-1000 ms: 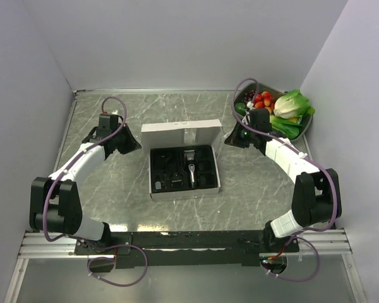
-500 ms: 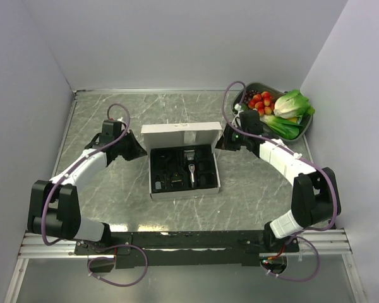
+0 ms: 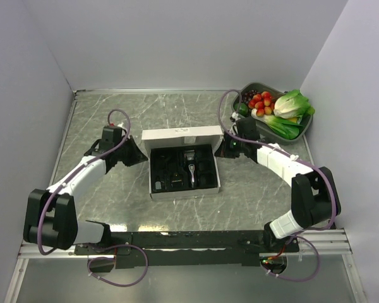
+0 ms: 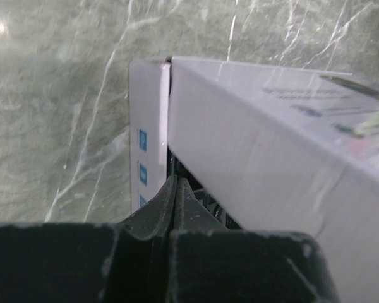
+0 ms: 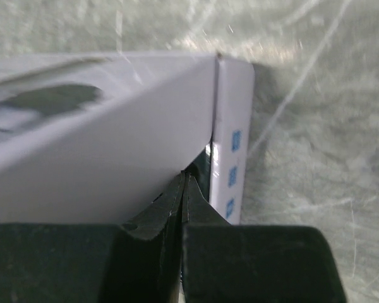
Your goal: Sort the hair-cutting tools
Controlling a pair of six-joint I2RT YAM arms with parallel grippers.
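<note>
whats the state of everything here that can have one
white cardboard box, open, lid tilted part-way up
hair clipper, lying in the black tray
left hand, shut, tips at the lid's left end
right hand, shut, tips at the lid's right end
grey bowl, full of vegetables

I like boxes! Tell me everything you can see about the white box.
The white box is flat cardboard on the table. Its lid, hinged at the far side, tilts partly open; blue marks dot its side flaps. A black tray fills it. The shut left claw and right claw poke under the lid's ends.
</note>
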